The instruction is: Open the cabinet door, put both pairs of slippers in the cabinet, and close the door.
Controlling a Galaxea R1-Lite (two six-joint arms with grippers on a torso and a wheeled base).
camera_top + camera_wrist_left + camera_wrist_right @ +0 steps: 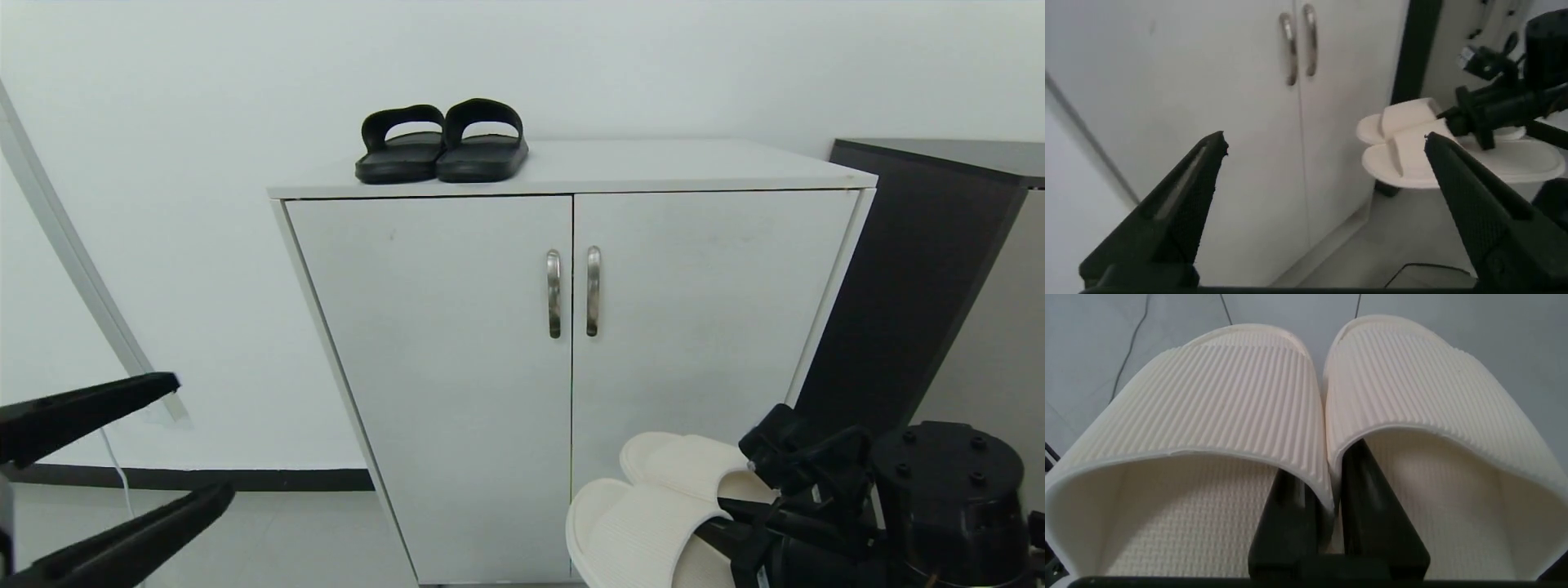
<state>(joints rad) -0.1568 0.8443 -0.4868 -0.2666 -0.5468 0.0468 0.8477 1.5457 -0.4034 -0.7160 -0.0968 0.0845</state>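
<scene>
Jaws: right gripper [1327, 498] clamped on white slippers [653, 523], left gripper [1324, 140] wide apart. Black slippers [441, 151] on shut cabinet [441, 367].

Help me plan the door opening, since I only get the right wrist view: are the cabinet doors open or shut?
Observer: Both cabinet doors are shut, their handles side by side at the middle.
Operator: My right gripper grips the cream slippers. Where's the other pair?
Observer: The black slippers sit on the cabinet top, toward its left side.
Operator: Is my left gripper free?
Observer: Yes, the left gripper is open and empty, left of the cabinet.
</scene>
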